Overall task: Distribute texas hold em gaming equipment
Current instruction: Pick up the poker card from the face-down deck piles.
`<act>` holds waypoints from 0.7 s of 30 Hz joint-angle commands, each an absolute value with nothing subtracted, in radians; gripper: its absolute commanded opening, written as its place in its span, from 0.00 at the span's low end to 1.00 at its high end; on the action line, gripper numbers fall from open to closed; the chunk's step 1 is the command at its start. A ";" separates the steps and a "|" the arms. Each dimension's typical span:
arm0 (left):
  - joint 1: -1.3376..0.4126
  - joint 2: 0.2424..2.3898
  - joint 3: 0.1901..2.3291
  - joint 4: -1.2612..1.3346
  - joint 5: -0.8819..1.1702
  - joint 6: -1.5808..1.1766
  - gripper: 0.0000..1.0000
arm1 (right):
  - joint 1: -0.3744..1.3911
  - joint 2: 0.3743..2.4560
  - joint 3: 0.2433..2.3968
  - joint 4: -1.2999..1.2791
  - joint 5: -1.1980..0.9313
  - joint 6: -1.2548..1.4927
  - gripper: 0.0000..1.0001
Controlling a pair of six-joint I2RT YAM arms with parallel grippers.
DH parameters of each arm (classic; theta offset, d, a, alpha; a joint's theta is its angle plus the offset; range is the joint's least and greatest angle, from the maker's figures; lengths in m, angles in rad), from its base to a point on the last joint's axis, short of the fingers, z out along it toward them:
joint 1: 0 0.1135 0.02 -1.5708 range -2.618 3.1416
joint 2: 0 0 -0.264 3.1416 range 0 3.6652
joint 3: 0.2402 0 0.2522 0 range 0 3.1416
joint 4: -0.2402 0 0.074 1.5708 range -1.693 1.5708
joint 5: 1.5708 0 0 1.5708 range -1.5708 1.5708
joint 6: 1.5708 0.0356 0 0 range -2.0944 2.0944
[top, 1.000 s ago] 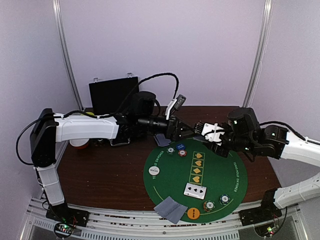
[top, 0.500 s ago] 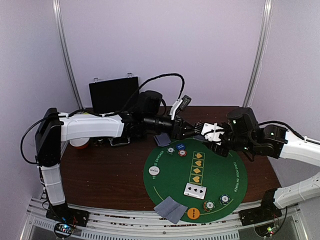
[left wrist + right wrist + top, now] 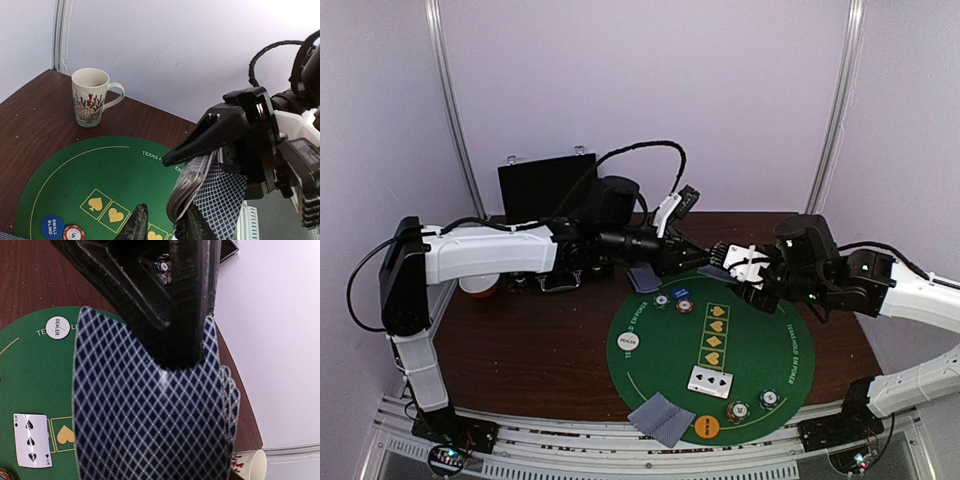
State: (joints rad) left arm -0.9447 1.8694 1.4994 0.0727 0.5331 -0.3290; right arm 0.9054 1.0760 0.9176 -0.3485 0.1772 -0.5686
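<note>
My right gripper (image 3: 728, 264) is shut on a deck of blue-diamond-backed cards (image 3: 191, 186), held above the far edge of the green mat (image 3: 775, 350). The top card (image 3: 145, 420) is slid out from the deck and fills the right wrist view. My left gripper (image 3: 166, 226) reaches in from the left; its jaws are narrowed but still apart, with one finger (image 3: 196, 227) against the deck's end and mat showing in the gap. On the mat lie face-up cards (image 3: 710, 381), chips (image 3: 672, 302), a white dealer disc (image 3: 627, 341) and an orange disc (image 3: 707, 427).
Face-down cards lie at the mat's near edge (image 3: 660, 417) and far edge (image 3: 642, 279). Two more chips (image 3: 752, 405) sit near the front. A printed mug (image 3: 91, 96) stands on the brown table. A black case (image 3: 545, 190) stands at the back left.
My left gripper has stayed in about the same place, up by the deck. The right gripper has held still with the deck.
</note>
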 commanded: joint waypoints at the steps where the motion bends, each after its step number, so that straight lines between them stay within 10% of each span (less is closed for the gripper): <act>1: -0.936 1.815 1.477 0.080 0.516 -0.279 0.19 | 0.905 1.053 0.934 -0.341 0.184 -0.559 0.44; 5: -0.936 1.780 1.451 0.083 0.518 -0.243 0.00 | 0.905 1.054 0.936 -0.341 0.188 -0.558 0.44; 21: -0.826 1.487 1.118 0.256 0.433 0.079 0.00 | 0.886 1.063 0.940 -0.366 0.248 -0.545 0.43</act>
State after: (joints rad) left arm -0.8551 1.5753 1.2022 0.1352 0.5430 -0.1043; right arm 0.8967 1.0756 0.9176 -0.3515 0.2138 -0.5682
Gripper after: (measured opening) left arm 0.007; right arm 0.437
